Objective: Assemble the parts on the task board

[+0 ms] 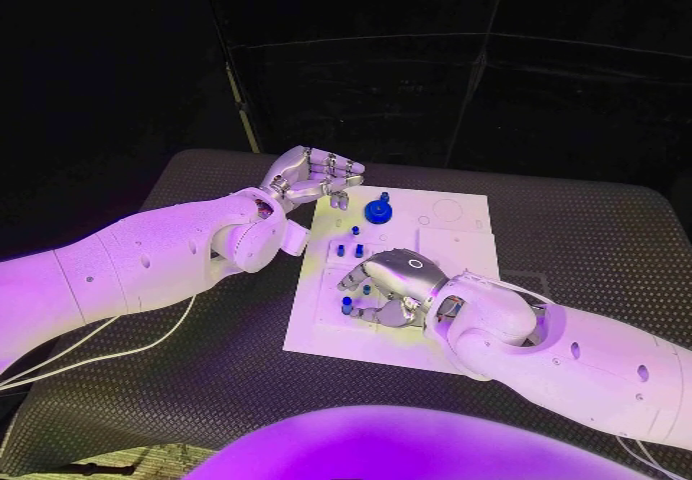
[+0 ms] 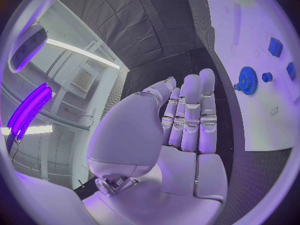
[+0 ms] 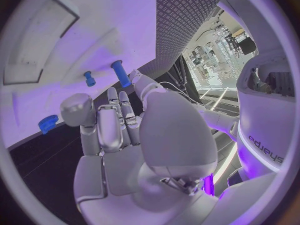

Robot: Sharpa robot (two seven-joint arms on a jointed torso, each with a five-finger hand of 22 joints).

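The white task board (image 1: 440, 250) lies in the middle of the table. A blue gear (image 1: 378, 211) sits on its far part, also seen in the left wrist view as the gear (image 2: 247, 80) with a small blue knob (image 2: 267, 77) beside it. Several small blue parts (image 1: 348, 250) dot the board's left side. My left hand (image 1: 312, 177) hovers at the board's far left corner, fingers straight and together (image 2: 187, 115), holding nothing. My right hand (image 1: 392, 285) hangs palm down over the board's near left part. A blue peg (image 3: 120, 73) stands just past its fingertips (image 3: 139, 81), with nothing in its grasp.
The board (image 3: 75, 40) rests on a dark textured table (image 1: 591, 240) with bare room left and right of it. A small blue stud (image 3: 89, 78) and a blue toothed part (image 3: 47, 123) lie near my right hand. White cables (image 1: 101, 345) trail under my left arm.
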